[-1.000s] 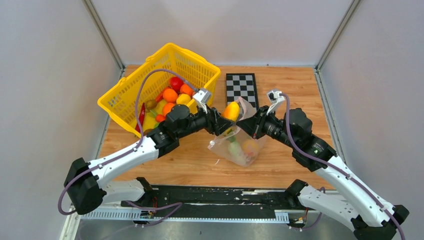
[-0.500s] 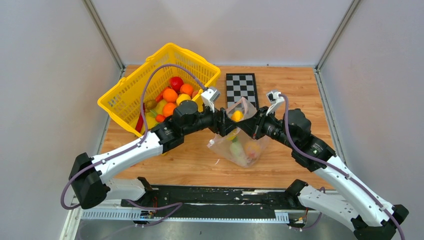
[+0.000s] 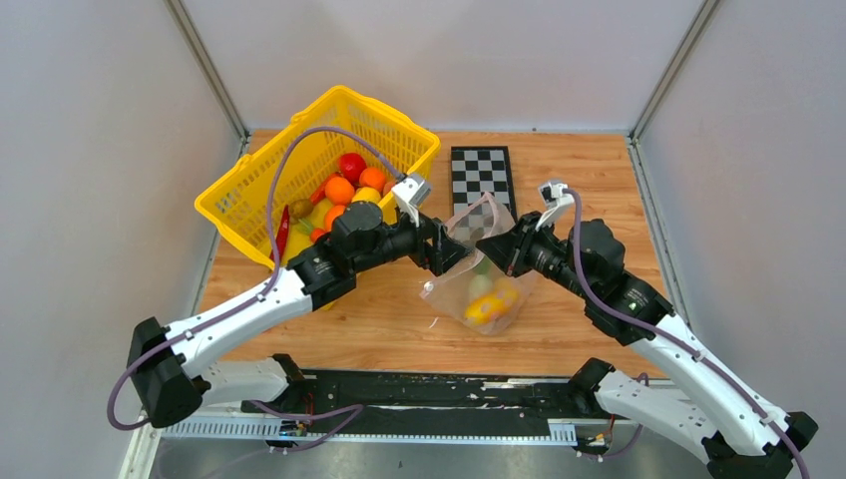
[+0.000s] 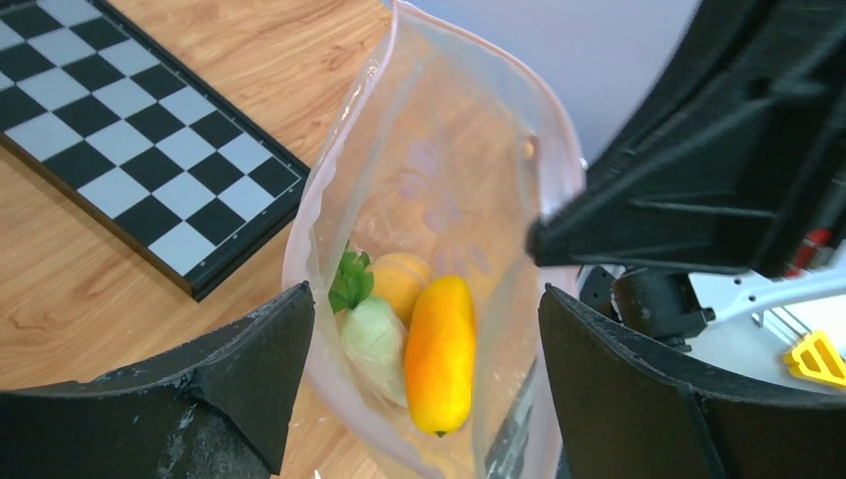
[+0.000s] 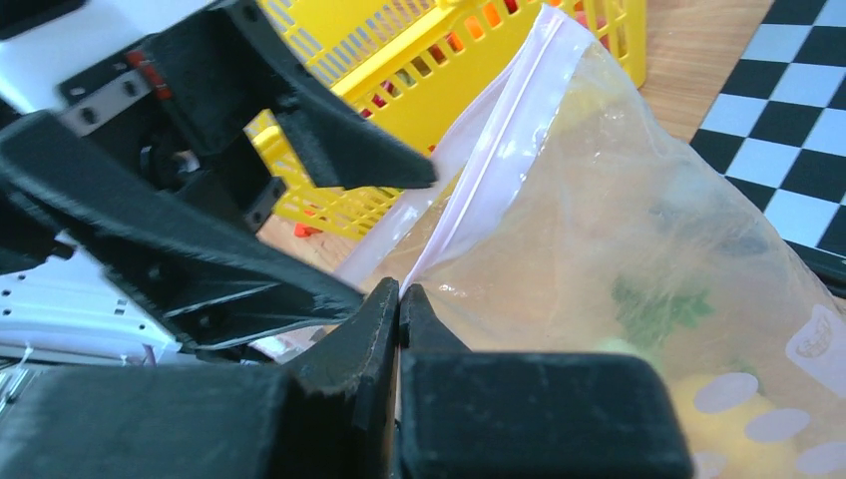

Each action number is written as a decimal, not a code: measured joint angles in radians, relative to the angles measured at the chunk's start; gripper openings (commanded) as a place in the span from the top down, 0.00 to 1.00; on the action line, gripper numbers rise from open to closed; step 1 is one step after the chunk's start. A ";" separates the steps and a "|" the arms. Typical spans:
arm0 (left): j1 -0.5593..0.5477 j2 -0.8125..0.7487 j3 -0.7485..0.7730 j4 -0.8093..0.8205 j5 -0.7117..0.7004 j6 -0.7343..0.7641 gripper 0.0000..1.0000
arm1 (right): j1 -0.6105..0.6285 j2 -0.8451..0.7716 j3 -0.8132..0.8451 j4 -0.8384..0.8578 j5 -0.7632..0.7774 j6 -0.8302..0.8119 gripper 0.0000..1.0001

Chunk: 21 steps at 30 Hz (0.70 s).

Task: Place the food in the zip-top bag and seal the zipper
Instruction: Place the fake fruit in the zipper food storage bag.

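The clear zip-top bag stands with its mouth open in mid-table, held up by my right gripper. That gripper is shut on the bag's rim, right at the pinkish zipper. Food lies in the bag's bottom: a long orange-yellow piece, a pale green vegetable with a leafy top, and a round orange piece. My left gripper hangs open just above the mouth with nothing in it, its fingers on either side of the bag. From above, the left gripper sits at the bag's left edge.
A yellow plastic basket at the back left holds several more toy fruits. A checkerboard lies flat behind the bag. Both arms meet over the bag, close together.
The orange-yellow piece has left my left gripper and dropped into the bag. The left jaws have spread wider and drawn back slightly. The right gripper keeps its hold.
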 measured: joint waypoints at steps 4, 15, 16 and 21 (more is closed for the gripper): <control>-0.003 -0.059 0.003 -0.035 0.013 0.037 0.09 | 0.000 -0.002 0.000 -0.016 0.044 0.000 1.00; -0.007 -0.201 0.024 -0.219 -0.162 0.173 0.00 | 0.000 -0.002 -0.008 -0.027 0.063 0.000 1.00; -0.007 -0.211 0.028 -0.248 -0.196 0.187 0.00 | 0.000 -0.002 -0.010 -0.027 0.063 0.000 1.00; -0.007 -0.241 0.073 -0.384 -0.392 0.243 0.00 | 0.000 -0.002 -0.015 -0.030 0.063 0.000 1.00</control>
